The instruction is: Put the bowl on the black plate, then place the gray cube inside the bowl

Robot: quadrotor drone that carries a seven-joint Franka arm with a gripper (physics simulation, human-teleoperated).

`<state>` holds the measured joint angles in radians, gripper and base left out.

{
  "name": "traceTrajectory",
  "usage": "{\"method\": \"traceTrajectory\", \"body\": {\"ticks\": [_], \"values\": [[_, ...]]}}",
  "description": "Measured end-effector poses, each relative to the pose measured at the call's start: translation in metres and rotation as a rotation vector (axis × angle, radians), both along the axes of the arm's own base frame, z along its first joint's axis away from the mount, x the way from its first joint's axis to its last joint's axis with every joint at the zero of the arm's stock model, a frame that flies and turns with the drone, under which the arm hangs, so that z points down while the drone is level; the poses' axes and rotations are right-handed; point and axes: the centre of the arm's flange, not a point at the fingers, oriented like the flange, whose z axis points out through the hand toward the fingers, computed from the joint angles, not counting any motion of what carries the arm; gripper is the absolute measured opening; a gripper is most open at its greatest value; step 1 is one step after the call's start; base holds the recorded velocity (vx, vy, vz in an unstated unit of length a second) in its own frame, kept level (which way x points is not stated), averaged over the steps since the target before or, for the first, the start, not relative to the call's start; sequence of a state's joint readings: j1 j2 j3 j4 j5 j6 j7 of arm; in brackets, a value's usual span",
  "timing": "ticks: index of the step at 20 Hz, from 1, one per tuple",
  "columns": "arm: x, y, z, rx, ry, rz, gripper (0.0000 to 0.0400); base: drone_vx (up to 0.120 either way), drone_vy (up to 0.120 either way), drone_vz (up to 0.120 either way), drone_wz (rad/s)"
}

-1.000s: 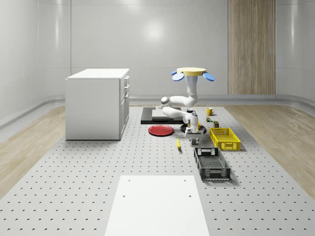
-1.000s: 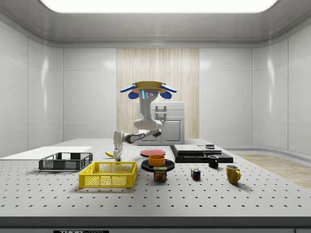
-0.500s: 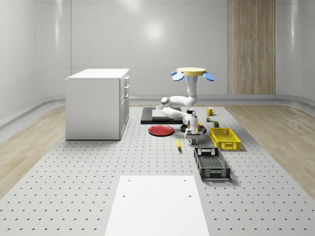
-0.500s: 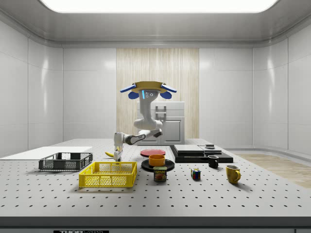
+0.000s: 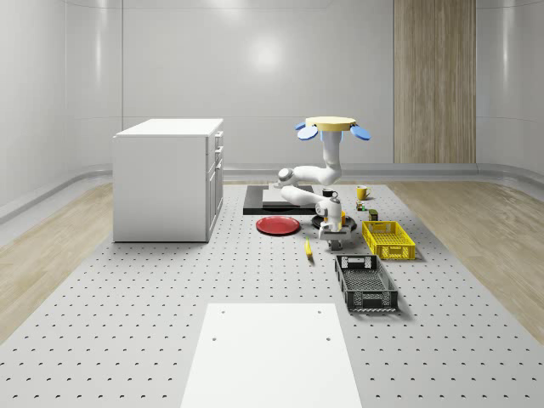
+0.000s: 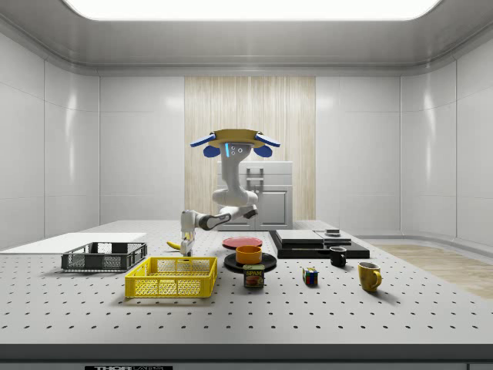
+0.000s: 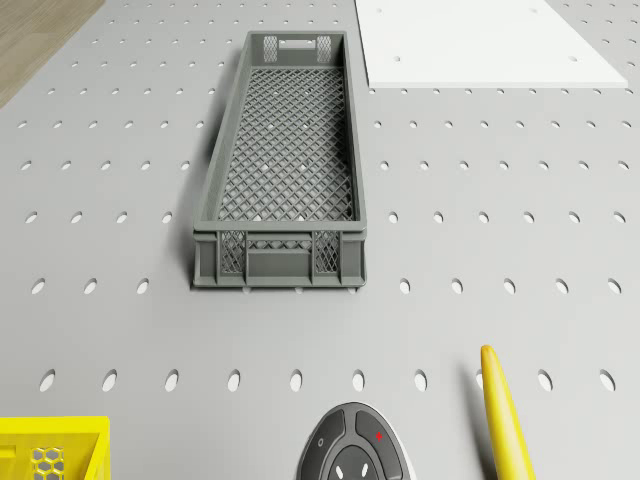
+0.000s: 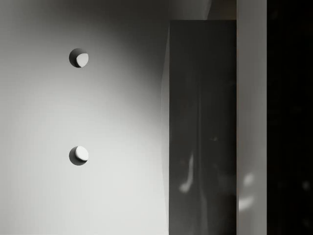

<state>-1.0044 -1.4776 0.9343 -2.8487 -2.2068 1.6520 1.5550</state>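
- Drone [image 5: 331, 126] hovers well above the counter [image 5: 170, 289], over its far part; the arm reaches down and toward the camera in the whole-scene view.
- Jaws [image 5: 333, 243] hang low, just off the counter top. In the side view they sit at [image 6: 186, 245], close by the banana [image 6: 176, 245].
- Jaw opening: cannot tell from any view.
- Bowl [image 6: 248, 253] sits upright on the black plate [image 6: 231, 264]. I judge step one done.
- Cube: not picked out for sure. The wrist view has a dark block [image 8: 203, 127], flat-sided and upright, standing on the counter right beside the camera. It may be the cube, or it may be part of the jaws. Left open.
- Key relation, whole-scene view: the bowl lies at 12 o'clock from the jaws, near but apart. In the side view it lies at 3 o'clock from them.
- If the cube is at the jaws, my guess is the carry is short: up, across toward the bowl, then down over its rim.
- Neighbours in the whole-scene view, from the jaws: banana at 9 o'clock, yellow crate [image 5: 388, 239] at 3, grey crate [image 5: 365, 282] at 5.
- Risk, as a judgement: the banana lies near the jaws and could be nudged on lift-off.
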Motion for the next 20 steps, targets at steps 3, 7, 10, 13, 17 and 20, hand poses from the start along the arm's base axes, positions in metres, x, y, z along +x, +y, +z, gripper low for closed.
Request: {"method": "traceTrajectory", "body": {"ticks": [3,7,10,13,17,20], "values": [[0.000,0.000,-0.003,0.000,0.000,0.000,0.0256,0.000,0.000,0.000,0.000],[0.000,0.000,-0.016,0.000,0.000,0.000,0.0252,0.000,0.000,0.050,0.000],[0.000,0.000,-0.027,0.000,0.000,0.000,0.0251,0.000,0.000,0.120,0.000],[0.000,0.000,-0.034,0.000,0.000,0.000,0.0251,0.000,0.000,0.120,0.000],[0.000,0.000,-0.039,0.000,0.000,0.000,0.0250,0.000,0.010,0.120,0.000],[0.000,0.000,-0.040,0.000,0.000,0.000,0.0250,-0.107,0.120,0.120,0.000]]}}
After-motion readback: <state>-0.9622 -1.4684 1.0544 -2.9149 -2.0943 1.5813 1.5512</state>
